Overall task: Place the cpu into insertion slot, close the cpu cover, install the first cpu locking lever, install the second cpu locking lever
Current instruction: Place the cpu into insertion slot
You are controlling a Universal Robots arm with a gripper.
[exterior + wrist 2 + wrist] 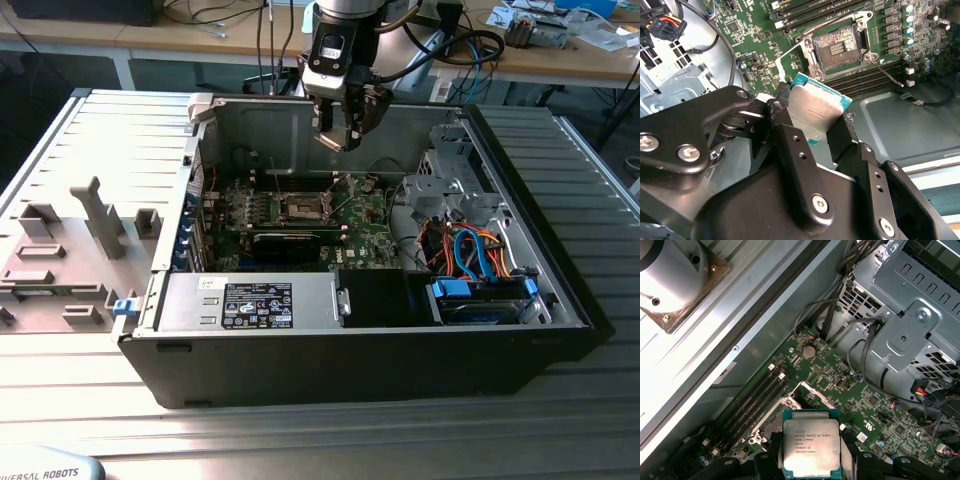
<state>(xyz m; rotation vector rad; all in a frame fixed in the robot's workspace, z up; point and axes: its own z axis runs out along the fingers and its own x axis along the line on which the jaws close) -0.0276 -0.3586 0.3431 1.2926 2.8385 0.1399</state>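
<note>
So, the fingers [792,150] were clamped on the cpu [812,107], one black finger on each side edge, with the chip pinched between them. In the first wrist view the cpu [811,447] was shown with its silver-grey top facing the camera. The chip was held up in the air, well apart from the board and not seated in anything.

In the exterior view the fingers [340,128] were seen hanging over the open computer case [500,340], above the green motherboard [365,228]. The insertion slot [837,47] was left bare below, its dark contact field exposed inside the metal rim.

The cpu cover [790,57] looked to be flipped up beside the slot. Only a thin pale edge could be made out though, so that's not certain. A thin locking lever [885,74] was seen swung out across the memory slots [850,82].

The case was laid on its side on the grey slatted bench [300,440]. Orange and blue cables [470,250] were bundled inside at the exterior view's right.
</note>
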